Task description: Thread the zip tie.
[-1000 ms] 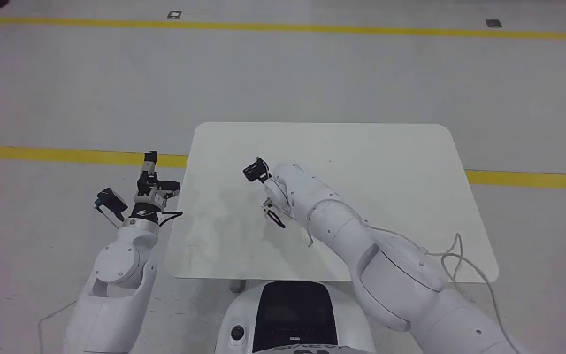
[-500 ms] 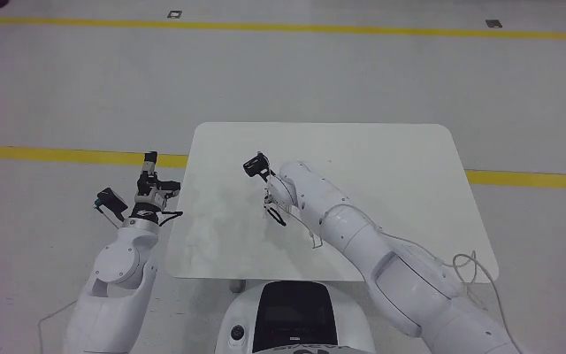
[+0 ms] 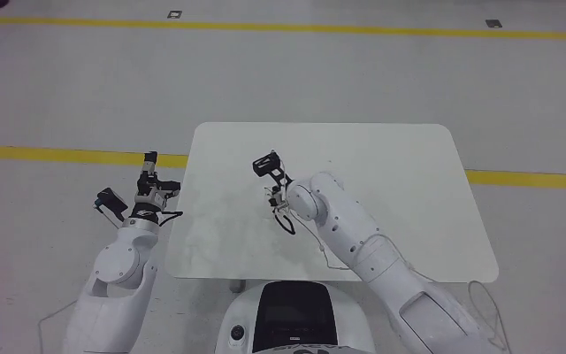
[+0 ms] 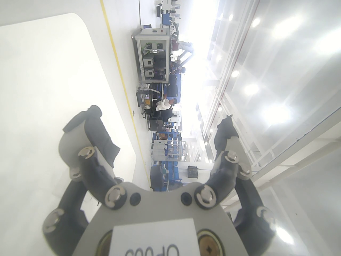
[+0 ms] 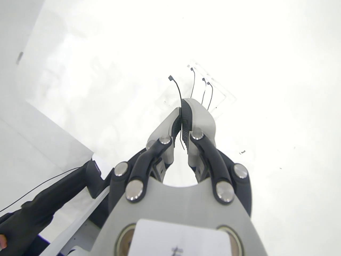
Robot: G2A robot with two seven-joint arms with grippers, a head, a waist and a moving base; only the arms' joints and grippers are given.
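Pinching the zip tie mid-strap: right gripper, fingers pressed together. Strap runs along the finger axis, head out past the tips, above the table. Right wrist view adds three spare ties on a clear sheet beyond. Left gripper spread, just off the table's left edge.

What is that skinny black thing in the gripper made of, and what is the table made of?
The zip tie pinched in the right gripper looks like thin black plastic: it bends in a smooth curve and has a small square head. The table is smooth, white and faintly shiny, perhaps laminate or painted board.
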